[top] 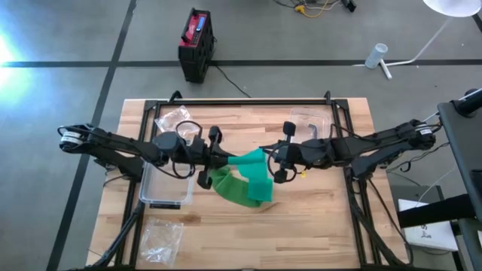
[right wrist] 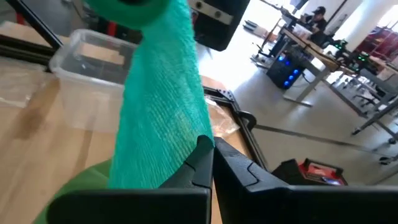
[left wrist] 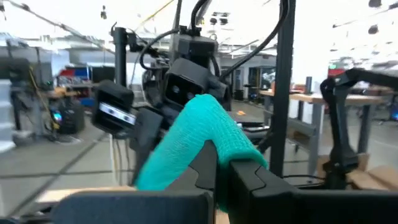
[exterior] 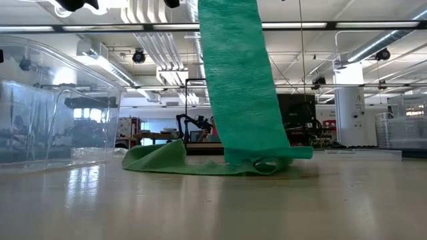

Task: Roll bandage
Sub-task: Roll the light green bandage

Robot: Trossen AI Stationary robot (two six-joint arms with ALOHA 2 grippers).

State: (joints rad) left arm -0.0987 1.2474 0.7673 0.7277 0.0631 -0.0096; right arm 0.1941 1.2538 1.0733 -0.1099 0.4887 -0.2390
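A green bandage (top: 245, 183) is held up between my two grippers over the middle of the table. In the low view its broad strip (exterior: 235, 80) hangs down, and its loose lower end (exterior: 200, 162) lies crumpled on the wood. My left gripper (top: 228, 159) comes in from the table's left and is shut on the bandage's upper end. My right gripper (top: 266, 159) comes in from the right, facing it, and is shut on the strip close by. In the right wrist view the strip (right wrist: 165, 106) runs up to a rounded green bunch (right wrist: 127, 9) at the left gripper. My left gripper is shut on the bandage's upper end (left wrist: 214, 134), which lies wrapped over its fingertips (left wrist: 242, 174) and hides the place of contact. The fingers point about level toward the table's right. The bandage leads away from them toward the other gripper. My right gripper pinches the strip (right wrist: 183, 158) between its two fingers, near one long edge. The fingers (right wrist: 224, 165) come about level from the table's right. The strip rises from there to the left gripper, and the rest hangs down with its end on the table.
A clear plastic box (top: 167, 183) stands under the left arm and shows large in the low view (exterior: 47, 107). Another clear container (top: 312, 123) sits at the back right. Crumpled plastic bags lie at the back left (top: 173, 117) and front left (top: 162, 237).
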